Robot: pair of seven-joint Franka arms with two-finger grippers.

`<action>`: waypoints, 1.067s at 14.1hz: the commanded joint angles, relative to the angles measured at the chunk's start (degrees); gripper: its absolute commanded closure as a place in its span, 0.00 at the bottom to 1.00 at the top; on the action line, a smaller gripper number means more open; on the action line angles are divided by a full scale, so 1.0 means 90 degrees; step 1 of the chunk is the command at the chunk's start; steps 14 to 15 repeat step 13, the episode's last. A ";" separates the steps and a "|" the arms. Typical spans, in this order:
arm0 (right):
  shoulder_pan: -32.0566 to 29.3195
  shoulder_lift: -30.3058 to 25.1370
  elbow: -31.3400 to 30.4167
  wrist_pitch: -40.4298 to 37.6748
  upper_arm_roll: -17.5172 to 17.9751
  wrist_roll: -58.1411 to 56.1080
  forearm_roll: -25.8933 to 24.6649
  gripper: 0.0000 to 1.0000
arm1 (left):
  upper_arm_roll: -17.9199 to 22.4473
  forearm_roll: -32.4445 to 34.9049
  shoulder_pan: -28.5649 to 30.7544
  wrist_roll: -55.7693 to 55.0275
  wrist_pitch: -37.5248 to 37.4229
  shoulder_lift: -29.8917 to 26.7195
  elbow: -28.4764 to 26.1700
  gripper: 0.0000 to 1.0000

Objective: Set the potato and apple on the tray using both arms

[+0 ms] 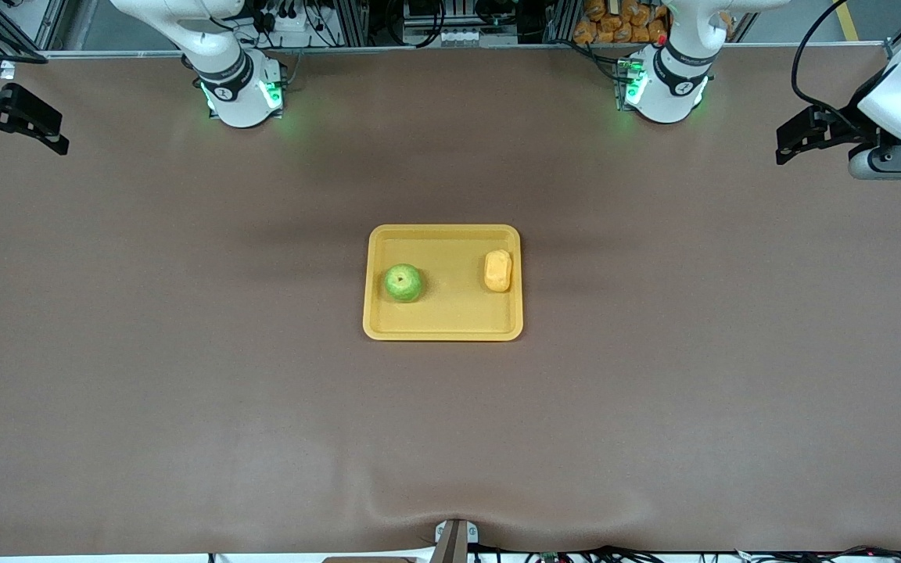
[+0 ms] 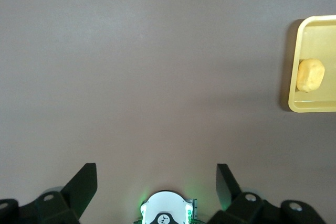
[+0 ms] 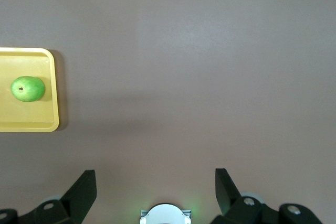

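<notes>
The yellow tray (image 1: 443, 328) lies flat near the middle of the brown worktop (image 1: 184, 352), and it serves as the landmark here. The green apple (image 1: 403, 282) sits on the tray floor, in the part of the tray toward the right arm's end of the worktop, its dark stem dimple facing up. The potato (image 1: 497, 270) also rests on the tray, close to the rim toward the left arm's end; it looks to be just short of touching that rim, though the view is too coarse to be sure. Apple and potato are well apart from each other, with bare tray floor between them.

Both arms are drawn well away from the tray. The left gripper (image 1: 798, 141) hangs over the bare worktop out at the left arm's end, far from the tray, with its jaws spread wide and nothing between them; its wrist view shows the potato and a corner of the tray off to one edge. The right gripper (image 1: 24, 129) hangs over the worktop's edge at the right arm's end, equally far from the tray, jaws likewise spread and empty; its wrist view takes in the apple on the tray.
</notes>
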 commanded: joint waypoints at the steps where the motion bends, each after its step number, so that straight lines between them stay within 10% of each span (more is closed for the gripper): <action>1: 0.0005 0.0054 0.0124 -0.0063 -0.0024 -0.0056 -0.0044 0.00 | 0.0028 -0.0037 0.0008 0.0033 -0.0010 -0.0045 0.0038 0.00; 15: -0.0024 0.0044 0.0094 -0.0083 -0.0044 -0.0046 -0.0044 0.00 | 0.0067 -0.0037 0.0018 0.0072 -0.0010 -0.0006 0.0126 0.00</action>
